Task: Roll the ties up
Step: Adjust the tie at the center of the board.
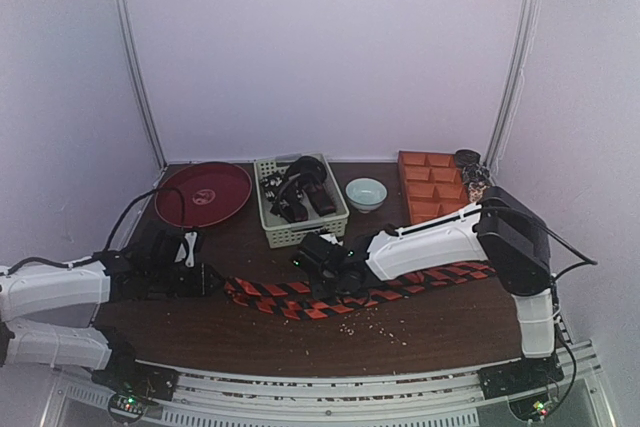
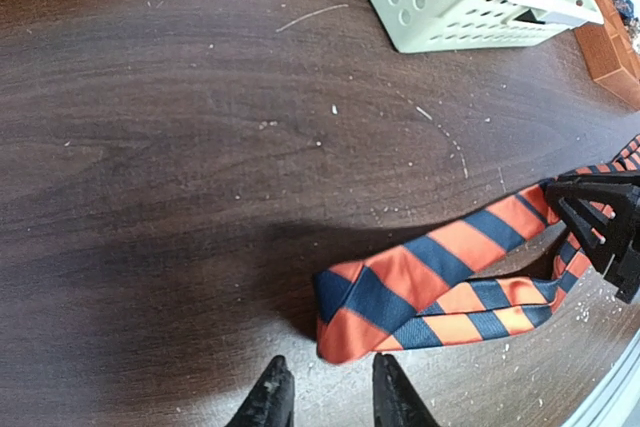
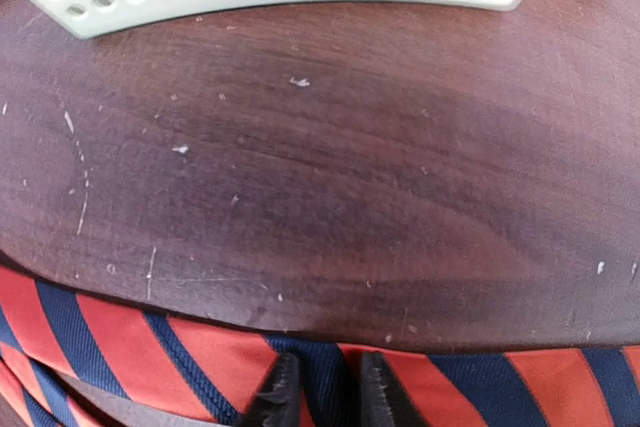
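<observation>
The striped tie (image 1: 300,299) lies lengthwise along the front of the table (image 1: 420,322), woven cloth in orange-red and navy diagonal bands, its left end folded back on itself into a flat loop. The left gripper (image 2: 331,377) sits just short of that folded end, its black fingers slightly apart with nothing between them. The right gripper (image 3: 322,372) rests on the tie's middle, fingers nearly together; whether they pinch the cloth I cannot tell. Behind stand a pale perforated plastic basket (image 1: 305,234) of dark items, a round red plate (image 1: 225,187), a small pale bowl (image 1: 366,193) and an orange compartment tray (image 1: 422,182). Pale crumbs speckle the dark wood.
</observation>
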